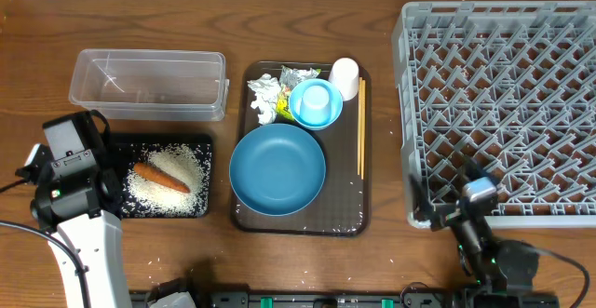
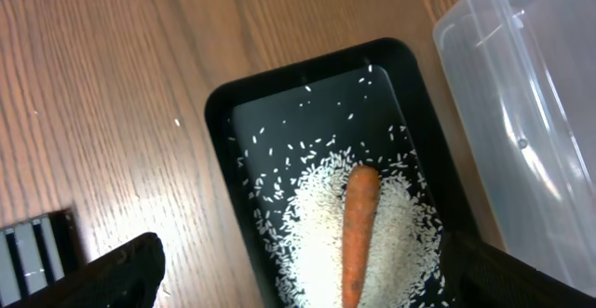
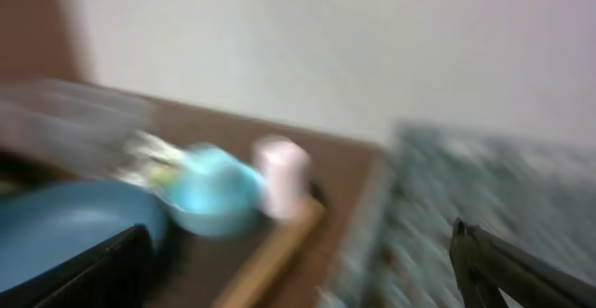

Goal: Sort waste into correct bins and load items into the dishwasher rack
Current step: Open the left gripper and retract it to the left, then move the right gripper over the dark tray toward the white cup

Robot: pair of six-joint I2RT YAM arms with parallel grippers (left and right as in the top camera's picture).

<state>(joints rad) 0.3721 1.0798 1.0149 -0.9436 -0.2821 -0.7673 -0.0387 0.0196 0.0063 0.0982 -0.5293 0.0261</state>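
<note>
The black tray (image 1: 203,150) holds loose white rice (image 1: 182,164) and an orange carrot (image 1: 161,177). My left gripper (image 2: 317,285) is open and empty above the tray's near end, over the carrot (image 2: 358,224) and rice (image 2: 312,206). The clear tub (image 1: 149,83) stands behind the tray. The large blue bowl (image 1: 277,168), small light-blue bowl (image 1: 316,102), white cup (image 1: 345,73), chopsticks (image 1: 361,127), crumpled paper (image 1: 264,99) and foil wrapper (image 1: 298,73) lie on the brown serving tray (image 1: 358,217). My right gripper (image 3: 298,271) is open and empty, its view blurred. The grey rack (image 1: 503,103) is on the right.
My left arm (image 1: 70,173) stands at the front left beside the black tray. My right arm (image 1: 475,210) is at the rack's front left corner. A few stray rice grains lie on the wooden table (image 1: 149,252). The clear tub (image 2: 531,113) shows empty.
</note>
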